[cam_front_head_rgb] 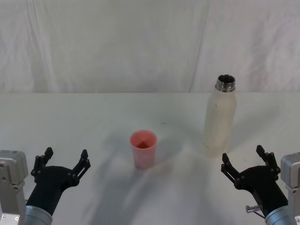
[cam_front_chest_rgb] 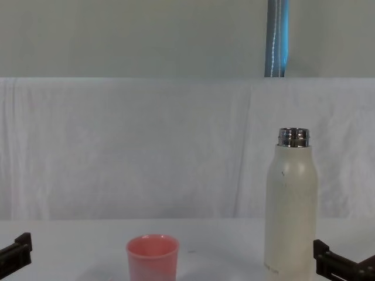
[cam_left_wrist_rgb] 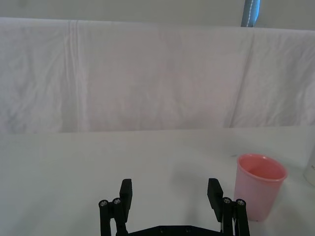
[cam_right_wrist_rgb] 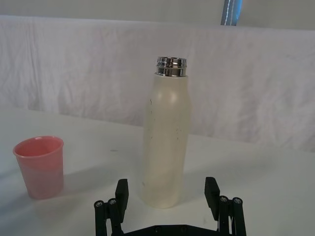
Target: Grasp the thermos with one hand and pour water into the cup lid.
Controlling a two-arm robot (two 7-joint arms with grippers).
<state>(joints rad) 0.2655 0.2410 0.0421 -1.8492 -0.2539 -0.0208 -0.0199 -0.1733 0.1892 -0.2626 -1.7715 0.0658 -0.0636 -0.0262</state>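
White-draped table, white cloth backdrop; thermos upright at 2 o'clock, cup lid centre; left gripper at 8, right gripper at 4, both spread wide, empty.

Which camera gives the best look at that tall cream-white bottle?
The right wrist view: the tall cream-white bottle stands whole, close and upright. The head view shows it from above, and the chest view cuts off its base.

A white table carries 2 things, both upright and well apart: a pink cup and a cream bottle to the cup's right.
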